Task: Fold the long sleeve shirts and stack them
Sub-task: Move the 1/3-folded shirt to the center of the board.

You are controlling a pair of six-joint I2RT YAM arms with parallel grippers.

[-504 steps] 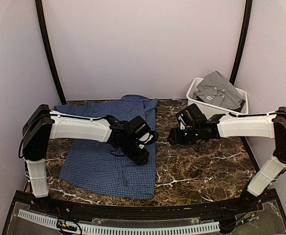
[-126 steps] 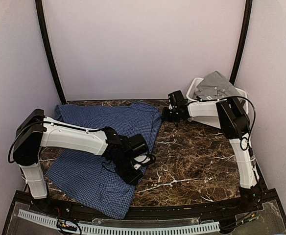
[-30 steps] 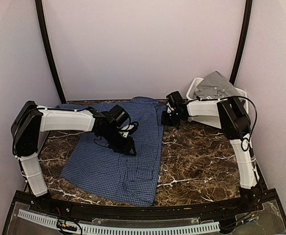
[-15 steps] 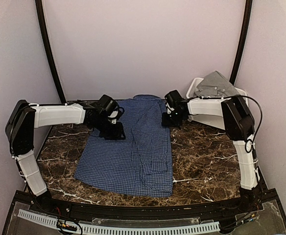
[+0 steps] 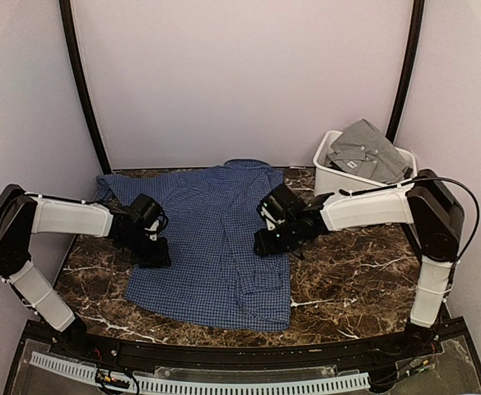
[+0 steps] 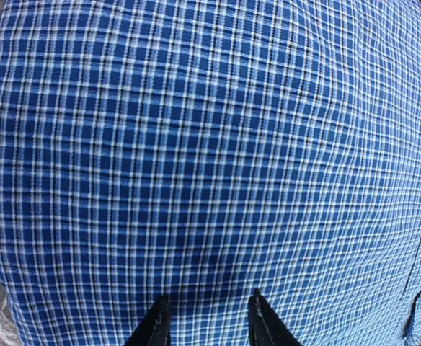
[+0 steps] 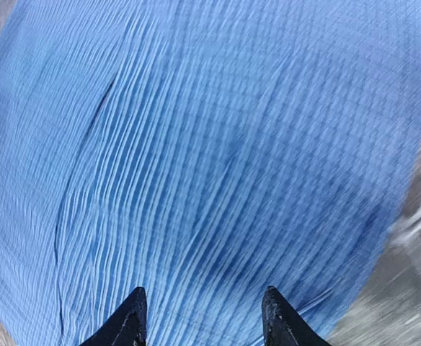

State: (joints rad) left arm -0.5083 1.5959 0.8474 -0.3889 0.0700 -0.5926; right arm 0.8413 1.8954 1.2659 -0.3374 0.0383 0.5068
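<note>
The navy-blue checked long sleeve shirt [image 5: 216, 239] lies spread flat on the marble table [image 5: 356, 271], collar toward the back wall. My left gripper [image 5: 155, 252] sits low at the shirt's left edge. In the left wrist view it [image 6: 207, 315] is open, fingertips apart over flat checked cloth [image 6: 210, 144], nothing pinched. My right gripper [image 5: 264, 243] is at the shirt's right edge. The right wrist view, blurred, has it [image 7: 203, 304] open above the blue cloth [image 7: 218, 144]. The grey long sleeve shirt [image 5: 364, 152] lies bunched in the bin.
A white plastic bin [image 5: 327, 177] stands at the back right corner against the wall. Bare marble lies to the right of the shirt and along the near edge. Black frame posts [image 5: 80, 90] rise at both back corners.
My right gripper has closed a little and swung from the collar down to the shirt's right edge. The left arm drew back toward the left edge. The shirt shifted right and now lies flatter.
</note>
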